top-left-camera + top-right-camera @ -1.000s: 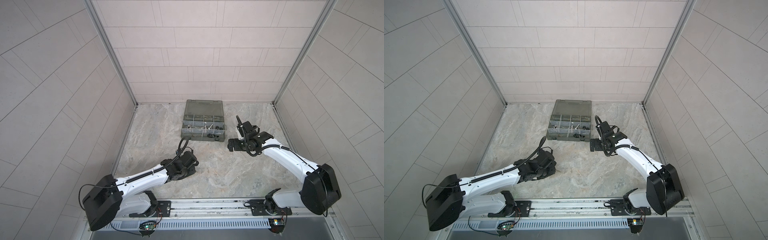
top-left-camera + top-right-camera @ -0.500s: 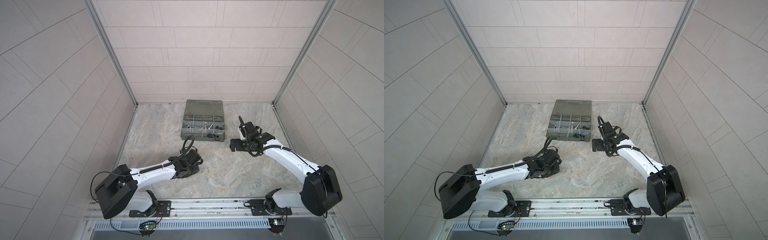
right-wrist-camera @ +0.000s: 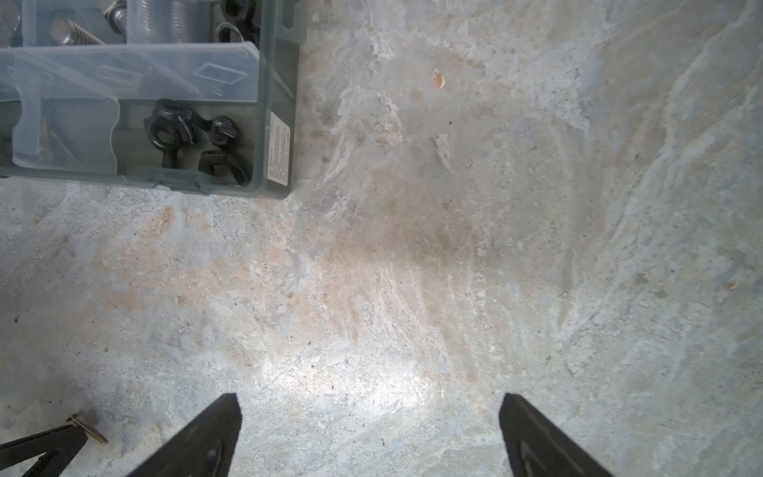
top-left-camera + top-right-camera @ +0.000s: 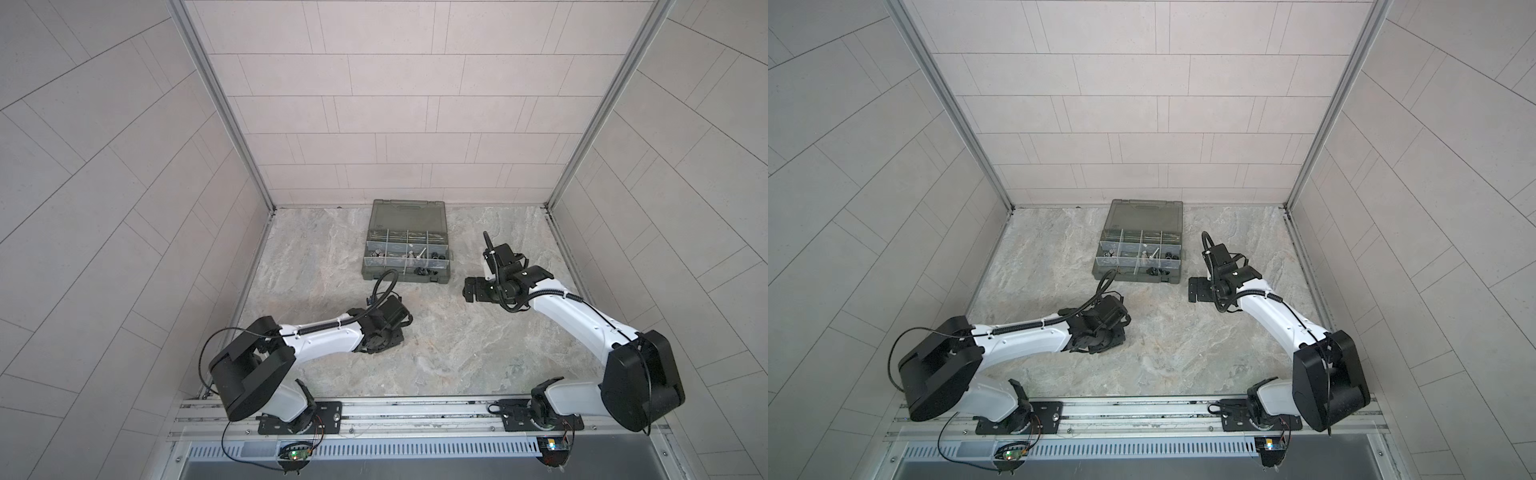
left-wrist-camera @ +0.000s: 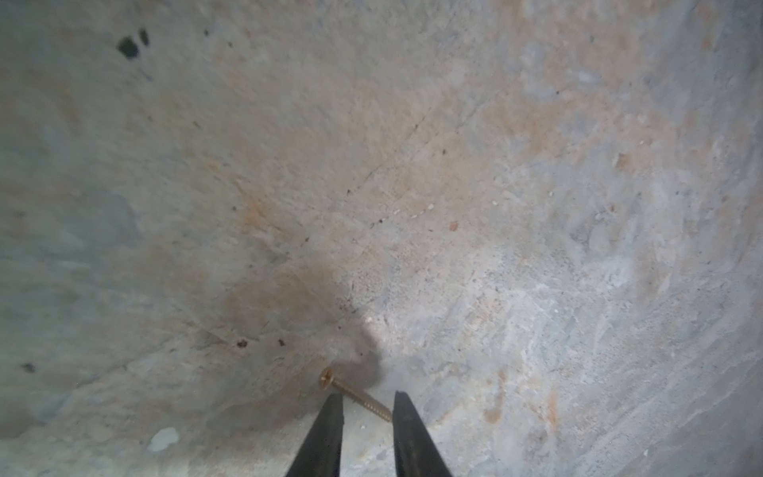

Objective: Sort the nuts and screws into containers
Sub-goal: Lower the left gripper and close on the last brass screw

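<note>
I find the brass screw [image 5: 358, 398] lying flat on the desk [image 5: 454, 165] short of the case [image 4: 405, 277] front edge, judge it light, stiff, apt to roll, best pinched mid-shank; left gripper [image 5: 367, 406] narrowly astride it, grip unclear from here, right gripper [image 3: 370, 413] gaping empty

In both top views my left gripper [image 5: 367, 397] has its tips hidden under its own wrist, and the screw [image 5: 344, 388] is too small to find there. The case [image 3: 262, 124] is cut off by the right wrist view's edges.
</note>
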Robot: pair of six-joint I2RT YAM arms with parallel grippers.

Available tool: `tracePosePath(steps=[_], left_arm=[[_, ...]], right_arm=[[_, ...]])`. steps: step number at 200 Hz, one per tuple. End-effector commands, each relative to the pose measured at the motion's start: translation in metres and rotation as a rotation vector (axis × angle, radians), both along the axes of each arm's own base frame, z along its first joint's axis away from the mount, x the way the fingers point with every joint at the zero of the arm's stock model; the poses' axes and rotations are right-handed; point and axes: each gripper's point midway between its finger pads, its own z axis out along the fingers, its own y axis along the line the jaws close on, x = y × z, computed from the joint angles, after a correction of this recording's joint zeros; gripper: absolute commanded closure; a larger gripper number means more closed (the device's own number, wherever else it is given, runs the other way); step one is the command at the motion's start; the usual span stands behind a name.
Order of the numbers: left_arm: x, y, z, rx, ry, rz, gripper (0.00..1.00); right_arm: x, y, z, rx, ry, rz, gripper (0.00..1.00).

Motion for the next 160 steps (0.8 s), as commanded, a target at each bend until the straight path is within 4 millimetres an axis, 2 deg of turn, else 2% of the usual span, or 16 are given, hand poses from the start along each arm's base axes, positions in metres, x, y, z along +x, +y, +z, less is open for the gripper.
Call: tracePosePath(steps=[1, 59, 90, 160], left_arm=[[-0.002, 0.002, 0.000, 0.022, 0.009, -0.013, 0.73], [0.000, 0.011, -0.005, 0.049, 0.027, -0.006, 0.73], [0.007, 0.009, -0.004, 0.064, 0.036, -0.017, 0.73], [0.008, 0.005, -0.013, 0.075, 0.070, -0.032, 0.74]], right_arm=[[-0.002, -0.003, 0.005, 0.004, -0.019, -0.001, 0.01], [-0.002, -0.002, 0.004, 0.013, -0.016, -0.004, 0.01], [-0.004, -0.003, 0.002, 0.018, -0.012, -0.004, 0.01], [-0.004, -0.003, 0.001, 0.032, -0.011, -0.005, 0.01]])
